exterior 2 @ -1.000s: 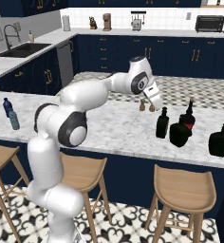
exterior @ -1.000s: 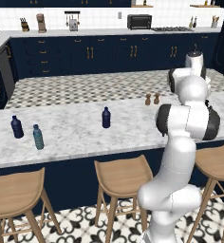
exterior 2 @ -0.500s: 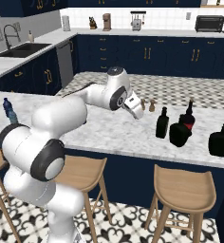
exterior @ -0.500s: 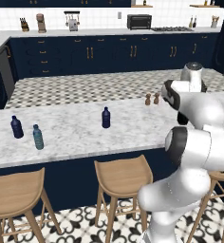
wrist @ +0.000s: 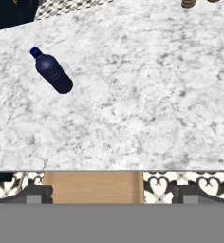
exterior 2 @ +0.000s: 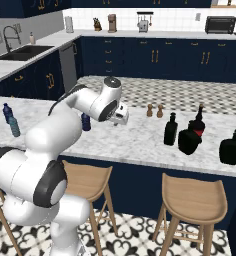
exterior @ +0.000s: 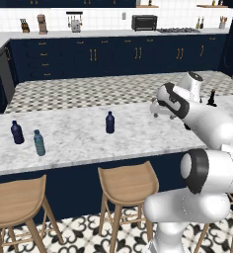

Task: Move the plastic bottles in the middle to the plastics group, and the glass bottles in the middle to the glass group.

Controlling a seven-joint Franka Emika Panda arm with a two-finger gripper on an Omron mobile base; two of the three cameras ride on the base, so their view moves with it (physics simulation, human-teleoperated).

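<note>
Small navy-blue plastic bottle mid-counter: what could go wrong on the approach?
1. The small navy-blue plastic bottle stands slim and alone on the white marble counter; a sideways brush could tip it.
2. The open gripper is off to its side, so it may descend misaligned.

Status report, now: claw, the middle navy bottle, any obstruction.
Claw open, empty, above the marble counter. Small navy-blue plastic bottle upright mid-counter, untouched. Nothing between them.

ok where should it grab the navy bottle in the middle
Around the straight body of the navy bottle, below its cap, coming down from above with the open gripper. It stands upright and alone on the counter, slim enough for the jaws, with room all around.
</note>
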